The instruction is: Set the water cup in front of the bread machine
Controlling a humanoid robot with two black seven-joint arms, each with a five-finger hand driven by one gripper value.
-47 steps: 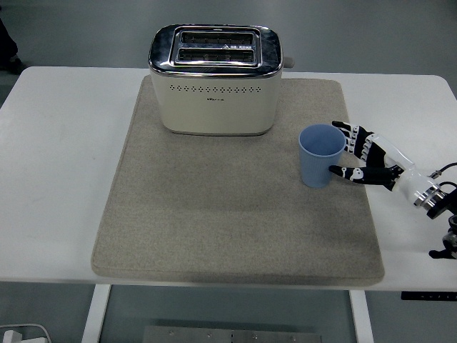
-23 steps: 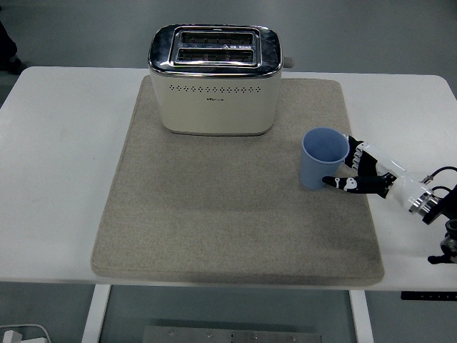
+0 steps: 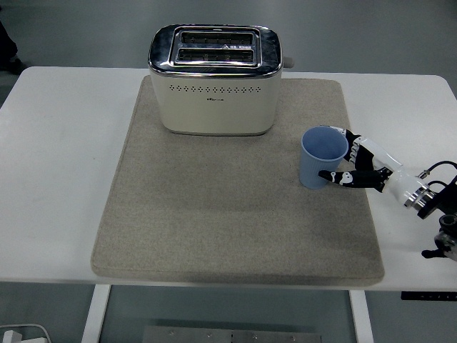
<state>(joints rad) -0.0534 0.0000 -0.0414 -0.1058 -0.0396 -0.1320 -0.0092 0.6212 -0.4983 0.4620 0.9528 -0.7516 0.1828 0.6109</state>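
Note:
The blue water cup (image 3: 321,158) stands upright on the right side of the beige mat (image 3: 214,229), to the right of and a little nearer than the cream and chrome bread machine (image 3: 214,89). My right hand (image 3: 341,156) comes in low from the right edge and wraps the cup's right side. Its thumb lies on the near side and its fingers (image 3: 344,133) curl round the far side. The cup's base rests on the mat. The left arm is out of view.
The white table (image 3: 57,179) carries the mat and the bread machine at the mat's far middle. A broad bare stretch of mat lies directly in front of the bread machine. The table's right edge is close behind my right wrist (image 3: 418,196).
My right hand has slid a little closer around the cup, with the thumb still on its near side. The cup has shifted only slightly on the mat.

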